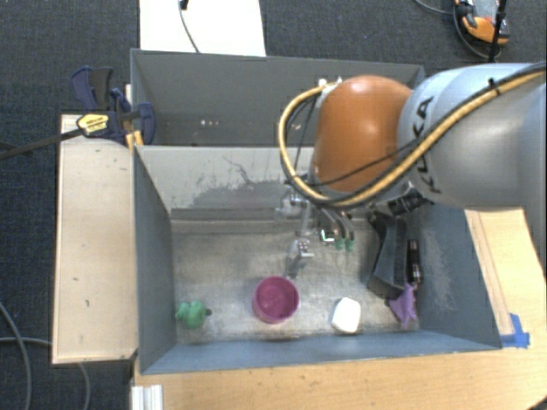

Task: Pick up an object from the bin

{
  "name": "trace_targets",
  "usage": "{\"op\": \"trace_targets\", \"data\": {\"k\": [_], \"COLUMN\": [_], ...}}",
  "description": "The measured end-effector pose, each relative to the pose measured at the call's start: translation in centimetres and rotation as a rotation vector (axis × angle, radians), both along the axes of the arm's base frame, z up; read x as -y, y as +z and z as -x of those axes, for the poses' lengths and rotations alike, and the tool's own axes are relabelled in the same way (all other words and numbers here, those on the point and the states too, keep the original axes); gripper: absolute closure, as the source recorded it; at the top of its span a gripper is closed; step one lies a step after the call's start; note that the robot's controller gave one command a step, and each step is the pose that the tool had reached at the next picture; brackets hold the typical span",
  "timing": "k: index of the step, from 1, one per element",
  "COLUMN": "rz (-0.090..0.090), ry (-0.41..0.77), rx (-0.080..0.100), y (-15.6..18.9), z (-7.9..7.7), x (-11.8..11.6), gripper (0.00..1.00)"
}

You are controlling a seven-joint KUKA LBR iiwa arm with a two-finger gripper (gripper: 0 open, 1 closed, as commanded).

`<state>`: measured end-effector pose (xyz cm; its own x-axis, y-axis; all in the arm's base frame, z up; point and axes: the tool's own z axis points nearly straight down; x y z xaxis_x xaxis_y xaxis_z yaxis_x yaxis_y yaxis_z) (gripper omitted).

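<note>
My gripper [313,244] hangs over the middle of the bin floor, below the orange cover, open with nothing visible between its fingers. Its left fingertip [299,258] is just above and behind a round magenta cup [276,300], which stands with its mouth up near the front wall. A small green piece [344,243] lies right beside the right finger; I cannot tell whether they touch. A white rounded lump [346,315] sits to the front right of the gripper.
A black oblong object [392,258] leans along the right wall, with a purple scrap [405,306] at its foot. A small green toy [191,314] lies in the front left corner. The arm and its cables cover the bin's back right.
</note>
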<state>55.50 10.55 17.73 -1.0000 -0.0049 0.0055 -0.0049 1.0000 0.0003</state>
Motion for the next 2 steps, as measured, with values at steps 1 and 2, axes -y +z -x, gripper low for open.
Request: {"op": "trace_targets", "data": {"k": [1,2], "rz": [-0.001,-0.002], "ry": [-0.003,-0.026], "rx": [0.008,0.015], "y": [0.4,-4.1], "z": [-0.2,1.7], "x": [0.1,-1.7], "gripper": [0.00,0.00]}}
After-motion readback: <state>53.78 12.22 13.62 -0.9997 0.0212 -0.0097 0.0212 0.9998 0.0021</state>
